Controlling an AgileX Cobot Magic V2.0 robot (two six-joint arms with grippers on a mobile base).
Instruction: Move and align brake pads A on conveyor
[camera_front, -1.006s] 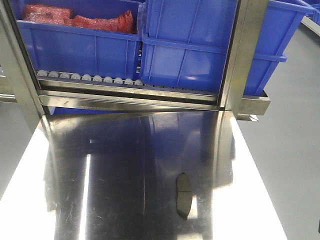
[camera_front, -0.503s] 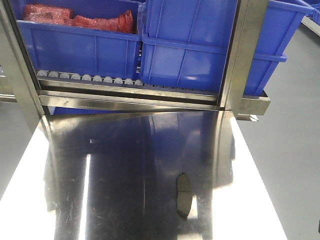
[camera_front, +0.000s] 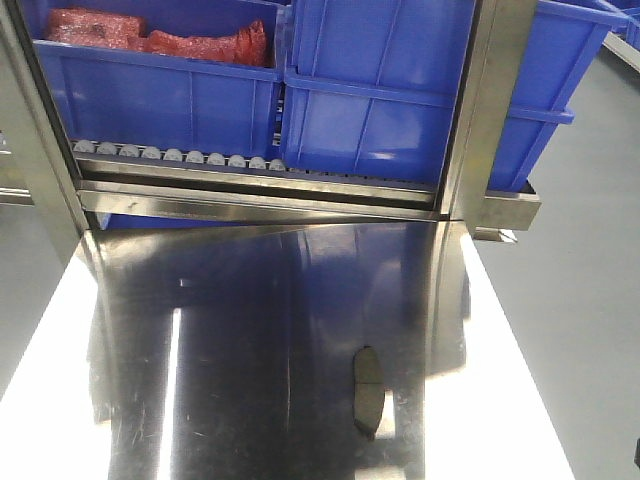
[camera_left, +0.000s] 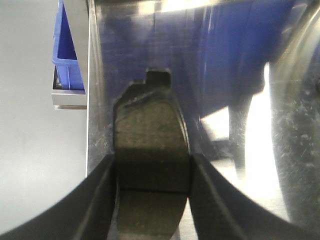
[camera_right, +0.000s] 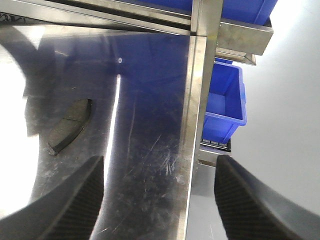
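Conveyor: we cannot find the belt in any view, so we judge that both pads we see are yet to reach it.
Surface (camera_front: 230, 330): the shiny steel top fills the near half of the front view. It seems to serve as a staging spot, with one pad lying loose on it.
Roller rack (camera_front: 260, 195): it runs along the far edge of the surface. Its rollers slope towards us, most likely so the bins feed forward.
Blue bins (camera_front: 380, 90): they sit side by side on the rack. The far-left one holds red bagged goods (camera_front: 150, 38) that play no part in this task.
Right hand (camera_right: 161, 162): spread wide and holding nothing, it hangs over the right edge of the surface. We read it as free to take the loose pad to its left.
Left hand (camera_left: 153, 159): its two fingers press the long sides of the held brake pad (camera_left: 150, 125) near the middle groove, probably to carry it level.
Lying brake pad (camera_front: 368, 392): flat on the surface, near and right of centre, well apart from the rack.
Writing: we can read no brand, label or lettering anywhere.
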